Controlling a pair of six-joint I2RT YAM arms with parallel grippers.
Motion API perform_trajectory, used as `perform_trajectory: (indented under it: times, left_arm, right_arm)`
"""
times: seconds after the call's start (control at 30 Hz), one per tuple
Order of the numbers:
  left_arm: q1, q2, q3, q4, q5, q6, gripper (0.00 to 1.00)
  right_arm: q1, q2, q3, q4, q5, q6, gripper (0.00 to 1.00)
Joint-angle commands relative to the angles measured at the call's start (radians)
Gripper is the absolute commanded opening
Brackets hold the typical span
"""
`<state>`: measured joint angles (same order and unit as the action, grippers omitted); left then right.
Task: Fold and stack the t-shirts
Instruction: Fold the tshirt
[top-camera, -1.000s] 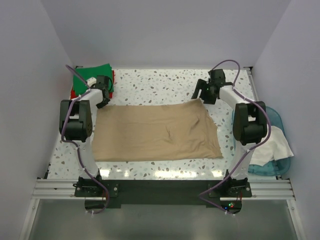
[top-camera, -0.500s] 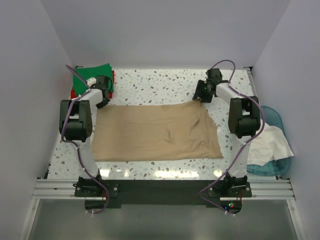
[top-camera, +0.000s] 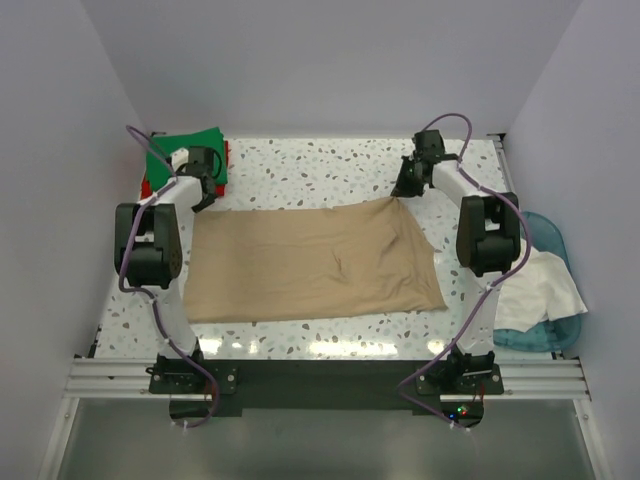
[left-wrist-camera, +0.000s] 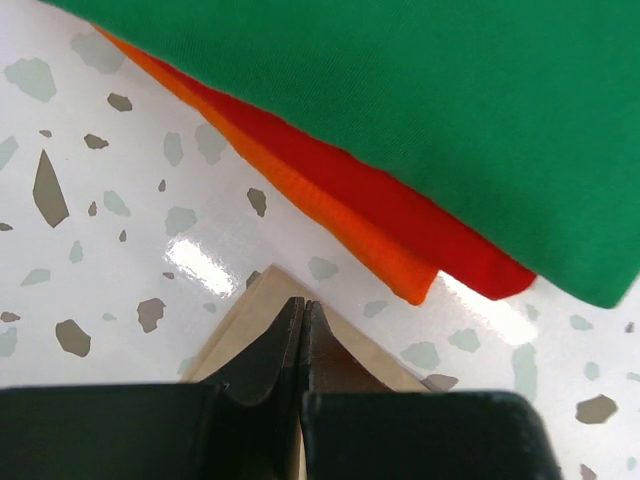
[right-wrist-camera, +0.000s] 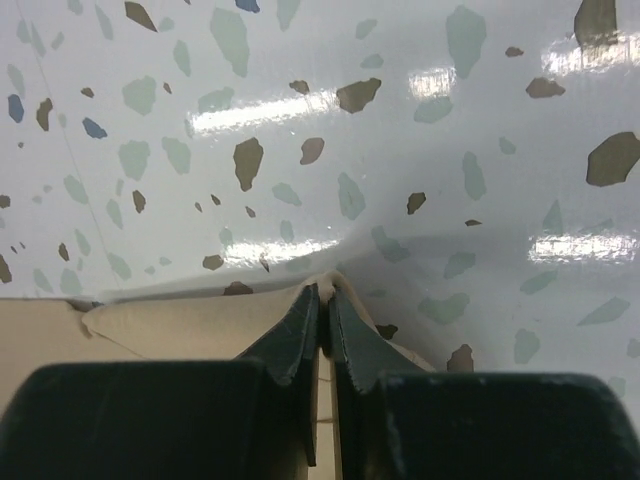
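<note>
A tan-beige t-shirt lies spread flat across the middle of the speckled table. My left gripper is shut just above its far left corner. At the far right corner my right gripper has pinched the cloth, a small ridge of it pushed up between the fingertips. A folded bright green t-shirt rests on a red-orange t-shirt at the table's far left corner, just beyond my left gripper. A whitish t-shirt sits in the tub at the right.
A translucent blue plastic tub stands off the table's right edge, beside my right arm. Pale walls close in the table on three sides. A metal rail carrying both arm bases runs along the near edge.
My right gripper moved a little farther back and shut on the tan shirt's far right corner. My left gripper stayed shut and rose a little above the far left corner.
</note>
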<state>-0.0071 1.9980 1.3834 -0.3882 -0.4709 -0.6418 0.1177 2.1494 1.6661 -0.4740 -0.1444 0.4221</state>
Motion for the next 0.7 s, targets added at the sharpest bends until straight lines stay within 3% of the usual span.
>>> perform_trajectory:
  times: [0.0,0.23,0.37,0.5,0.67]
  left_arm:
    - [0.007,-0.061,0.034,0.045,0.014,0.022,0.00]
    - [0.007,-0.038,0.066,0.040,0.041,0.031,0.00]
    - [0.007,-0.013,0.074,-0.023,-0.007,-0.024,0.32]
    - [0.007,0.010,0.071,-0.052,-0.051,-0.042,0.46]
    - [0.007,0.047,0.082,-0.071,-0.061,-0.053,0.50]
  right_arm:
    - [-0.003,-0.054,0.073,-0.009,0.032,-0.011,0.04]
    - [-0.010,-0.051,0.096,-0.031,0.026,-0.020,0.05]
    - [-0.009,-0.045,0.075,-0.018,0.013,-0.019,0.06]
    - [-0.010,-0.037,0.070,-0.014,0.009,-0.019,0.07]
    - [-0.009,-0.034,0.064,-0.009,0.005,-0.019,0.07]
